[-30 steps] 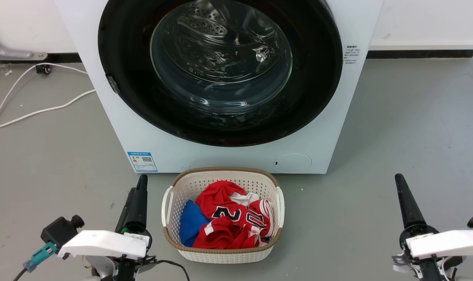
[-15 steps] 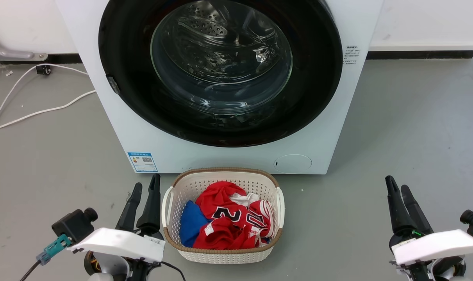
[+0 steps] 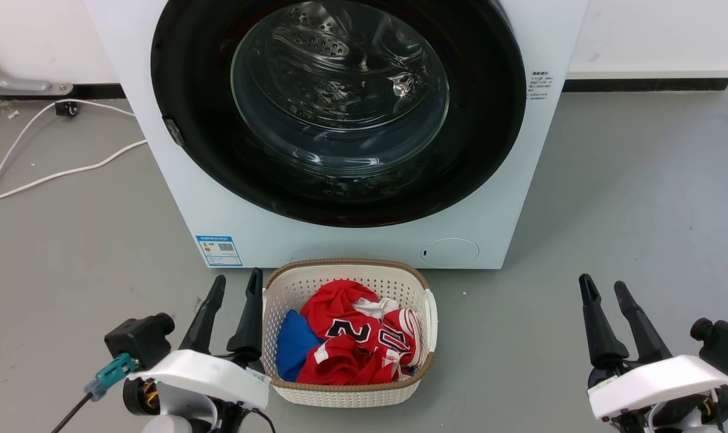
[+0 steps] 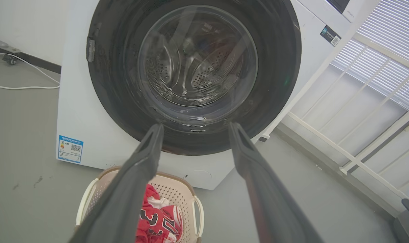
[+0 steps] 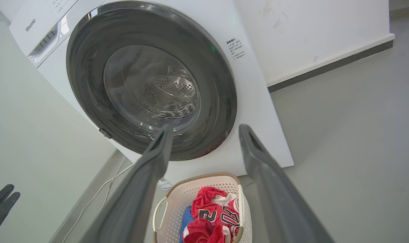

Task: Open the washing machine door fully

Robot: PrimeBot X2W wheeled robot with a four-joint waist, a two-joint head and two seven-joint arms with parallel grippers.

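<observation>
Near left: left gripper (image 3: pixel 237 276), just beside the basket (image 3: pixel 345 263) rim. Found with jaws spread wide, nothing held. Recorded just as wide a second before and midway. Also crept up and right toward the basket.

Near right: right gripper (image 3: pixel 602 282), over the floor, well apart from the basket. Likewise wide throughout, empty. Drifted left a little.

Judged as readying for a grasp: no contact made with the door, opening not begun.

Near centre: basket, holding red and blue clothes (image 3: pixel 351 337), set just before the machine (image 3: pixel 520 180). Unmoved.

Far centre: door (image 3: pixel 339 108), shut flush against the machine front, well apart from both grippers. Unchanged across the second.

Far left: white cable (image 3: pixel 57 174) on the floor.

Hard to make out: small grey piece (image 3: pixel 173 130) at the door's left edge, perhaps a catch; could not be told for certain. Handle recess not made out. Door top cut off in the head view. Drum interior blurred by glare on the glass. Hinge not seen; guessed on the right.
</observation>
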